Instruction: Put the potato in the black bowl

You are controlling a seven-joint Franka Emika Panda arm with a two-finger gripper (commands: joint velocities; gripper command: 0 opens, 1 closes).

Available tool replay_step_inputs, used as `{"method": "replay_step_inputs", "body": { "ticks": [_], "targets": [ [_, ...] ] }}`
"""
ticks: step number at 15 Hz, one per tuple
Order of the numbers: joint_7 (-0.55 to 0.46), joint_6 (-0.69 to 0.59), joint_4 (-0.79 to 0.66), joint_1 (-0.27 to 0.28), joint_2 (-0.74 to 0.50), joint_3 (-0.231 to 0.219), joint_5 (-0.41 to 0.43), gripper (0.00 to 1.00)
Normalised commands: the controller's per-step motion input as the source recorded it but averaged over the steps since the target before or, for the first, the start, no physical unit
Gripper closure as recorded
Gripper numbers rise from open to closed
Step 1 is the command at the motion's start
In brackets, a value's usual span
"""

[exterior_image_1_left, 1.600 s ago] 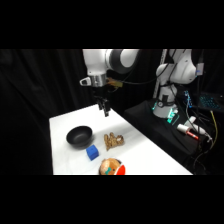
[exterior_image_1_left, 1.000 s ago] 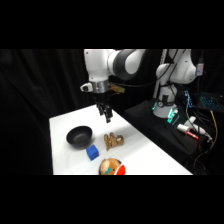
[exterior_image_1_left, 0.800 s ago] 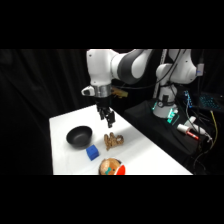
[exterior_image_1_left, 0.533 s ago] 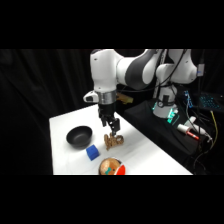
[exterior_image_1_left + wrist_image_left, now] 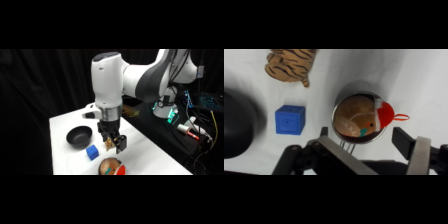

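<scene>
While the gripper nears the silver bowl, the black bowl (image 5: 79, 136) sits apart.

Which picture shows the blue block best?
The wrist view: the blue cube shows whole and near, with nothing in front, between the black bowl and the silver bowl. In the side view it is a small blue spot by the gripper.

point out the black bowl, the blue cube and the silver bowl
black bowl (image 5: 79, 136): side view, on its dark inside.
blue cube (image 5: 290, 120): wrist view, on its top face.
silver bowl (image 5: 339, 104): wrist view, on its shiny rim.
</scene>
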Motion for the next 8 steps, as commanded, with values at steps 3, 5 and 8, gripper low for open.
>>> {"method": "replay_step_inputs", "body": {
  "ticks": [3, 5, 8],
  "targets": [
    [0.05, 0.02, 0.34, 0.060, 0.31, 0.025, -0.121, 0.00],
    [0.01, 0.09, 0.27, 0.024, 0.29, 0.018, -0.099, 0.00],
    [-0.04, 0.09, 0.24, -0.013, 0.28, 0.018, -0.064, 0.00]
  ]
}}
